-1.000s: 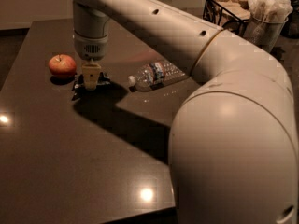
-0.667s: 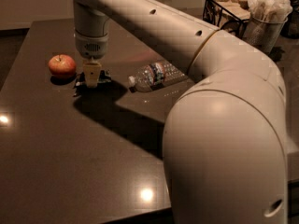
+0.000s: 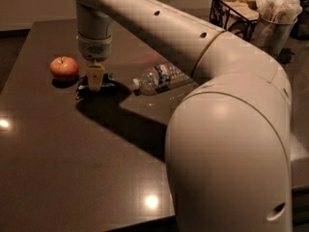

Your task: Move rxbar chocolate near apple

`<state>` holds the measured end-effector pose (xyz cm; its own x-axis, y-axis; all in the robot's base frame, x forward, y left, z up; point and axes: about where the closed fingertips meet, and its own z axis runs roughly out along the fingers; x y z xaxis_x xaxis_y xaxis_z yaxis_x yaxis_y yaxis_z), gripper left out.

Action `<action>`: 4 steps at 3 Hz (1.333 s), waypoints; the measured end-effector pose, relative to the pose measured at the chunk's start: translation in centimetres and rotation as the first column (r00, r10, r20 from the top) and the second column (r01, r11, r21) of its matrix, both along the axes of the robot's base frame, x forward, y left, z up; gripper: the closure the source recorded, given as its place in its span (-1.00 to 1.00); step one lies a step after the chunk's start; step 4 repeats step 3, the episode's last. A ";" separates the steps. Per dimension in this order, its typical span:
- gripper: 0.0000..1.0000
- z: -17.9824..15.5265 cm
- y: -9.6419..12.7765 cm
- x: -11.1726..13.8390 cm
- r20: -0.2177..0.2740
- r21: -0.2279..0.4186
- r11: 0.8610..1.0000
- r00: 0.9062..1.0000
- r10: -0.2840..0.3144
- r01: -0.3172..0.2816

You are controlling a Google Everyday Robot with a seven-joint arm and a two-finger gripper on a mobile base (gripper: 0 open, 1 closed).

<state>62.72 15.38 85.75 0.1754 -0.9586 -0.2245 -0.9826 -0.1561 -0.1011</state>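
The apple (image 3: 63, 67), red-orange and round, sits on the dark table (image 3: 72, 168) at the far left. The rxbar chocolate (image 3: 82, 85), a flat black wrapper, lies just to the right of the apple, a small gap away. My gripper (image 3: 95, 82) points straight down onto the middle of the bar and covers it, so only the bar's two ends show beside it. The cream arm reaches in from the right foreground.
A clear plastic water bottle (image 3: 161, 78) lies on its side to the right of the bar. A wire basket (image 3: 231, 11) and a cup of napkins (image 3: 275, 23) stand at the back right. The arm's big elbow (image 3: 231, 149) blocks the lower right.
The gripper stays over the bar beside the apple. The arm's elbow has shifted slightly in the foreground. Apple and bottle have not moved.
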 end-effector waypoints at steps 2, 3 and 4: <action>-1.00 -0.4 0.4 0.2 0.003 0.006 1.000 1.000 0.001 -0.001; -1.00 -0.4 0.4 0.2 0.003 0.006 1.000 1.000 0.001 -0.001; -1.00 -0.4 0.4 0.2 0.003 0.006 1.000 1.000 0.001 -0.001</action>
